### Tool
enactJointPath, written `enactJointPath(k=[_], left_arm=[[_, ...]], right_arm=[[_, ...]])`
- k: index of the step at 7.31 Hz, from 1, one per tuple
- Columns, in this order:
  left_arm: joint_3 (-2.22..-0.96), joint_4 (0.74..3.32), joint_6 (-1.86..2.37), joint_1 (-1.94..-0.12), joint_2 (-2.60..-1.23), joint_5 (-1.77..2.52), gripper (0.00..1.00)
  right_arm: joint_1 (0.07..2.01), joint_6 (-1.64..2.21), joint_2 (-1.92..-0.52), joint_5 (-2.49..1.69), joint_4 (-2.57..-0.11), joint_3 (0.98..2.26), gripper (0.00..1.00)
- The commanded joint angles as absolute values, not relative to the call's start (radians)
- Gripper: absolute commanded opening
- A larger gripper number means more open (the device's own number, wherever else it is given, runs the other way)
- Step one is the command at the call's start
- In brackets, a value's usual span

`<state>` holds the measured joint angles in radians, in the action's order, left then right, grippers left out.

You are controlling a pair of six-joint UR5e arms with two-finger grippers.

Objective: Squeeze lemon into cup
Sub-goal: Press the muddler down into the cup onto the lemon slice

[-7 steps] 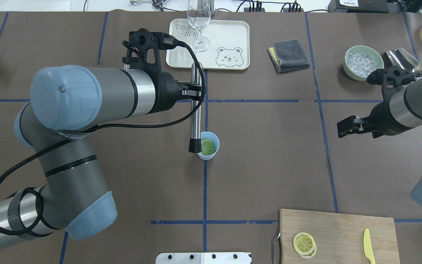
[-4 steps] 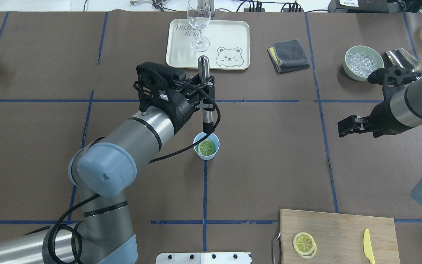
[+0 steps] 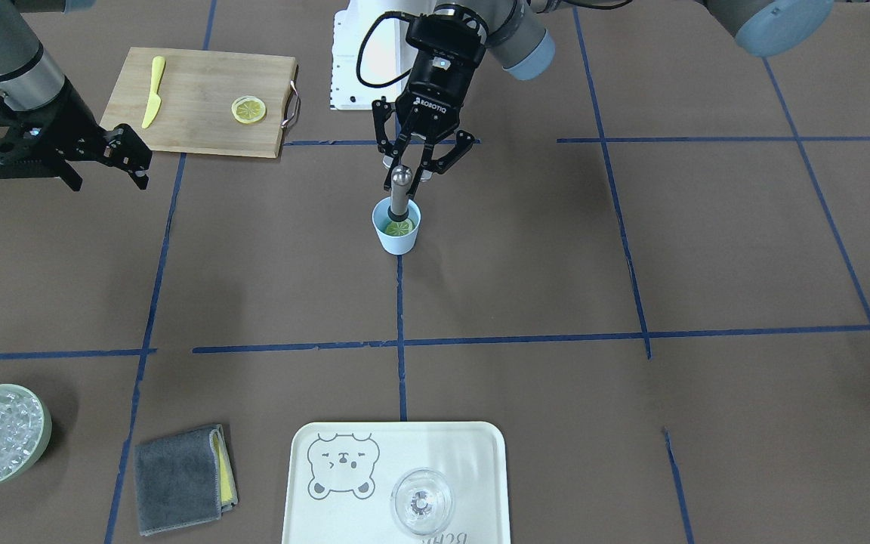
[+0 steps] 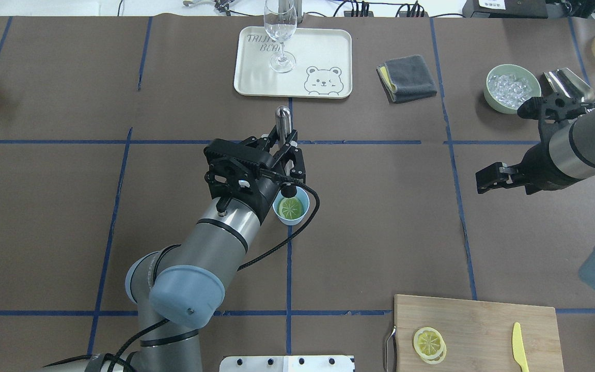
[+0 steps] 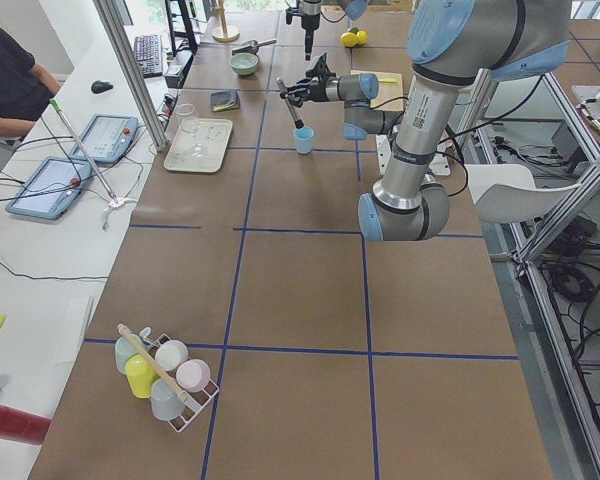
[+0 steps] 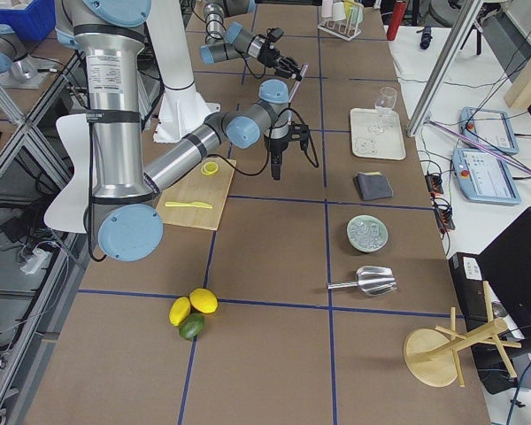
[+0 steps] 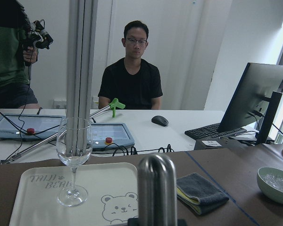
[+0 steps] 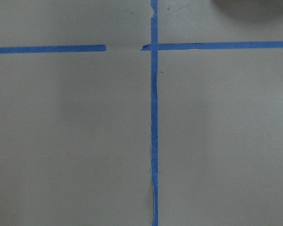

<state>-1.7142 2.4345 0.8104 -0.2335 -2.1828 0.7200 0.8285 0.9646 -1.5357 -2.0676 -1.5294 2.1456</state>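
Note:
The light-blue cup (image 4: 302, 199) stands at the table's middle with a lemon slice (image 4: 292, 208) lying flat inside; both show in the front view, cup (image 3: 396, 236) and slice (image 3: 400, 227). My left gripper (image 4: 284, 153) is shut on a steel muddler (image 4: 282, 118), held upright with its black tip just above the cup. The muddler's rounded top shows at the bottom of the left wrist view (image 7: 156, 188). My right gripper (image 4: 486, 181) is open and empty, hovering far to the right. Two more lemon slices (image 4: 429, 345) lie stacked on the cutting board (image 4: 478, 320).
A yellow knife (image 4: 519, 347) lies on the board. A cream tray (image 4: 323, 51) with a wine glass (image 4: 280, 31) stands behind the cup. A grey cloth (image 4: 407, 77), a green bowl of ice (image 4: 512, 88) and a metal scoop (image 4: 568, 82) are at back right.
My left arm has swung in toward the cup. The muddler has turned from slanted to upright and its tip has come over the cup. The right arm has not moved.

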Motion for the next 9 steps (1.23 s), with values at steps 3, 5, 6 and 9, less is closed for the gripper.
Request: enactJointPath(k=[3,5,6,9], left_arm=[[-1.643,2.439,0.821,-0.201,-2.195,0.703,0.0],[-1.593,2.466,0.822,-0.189,-2.201,0.703,0.0],[-1.574,2.479,0.822,-0.189,-2.204,0.703,0.0],[-1.575,2.48,0.821,-0.179,-2.203,0.703,0.0]], right_arm=[[0.828,0.965,-1.537,-2.072,-1.529,2.145,1.0],[0.828,0.965,-1.537,-2.072,-1.529,2.146,1.0],[0.828,0.965,-1.539,-2.08,-1.529,2.146,1.0],[0.83,0.965,-1.54,-2.088,-1.529,2.148,1.0]])
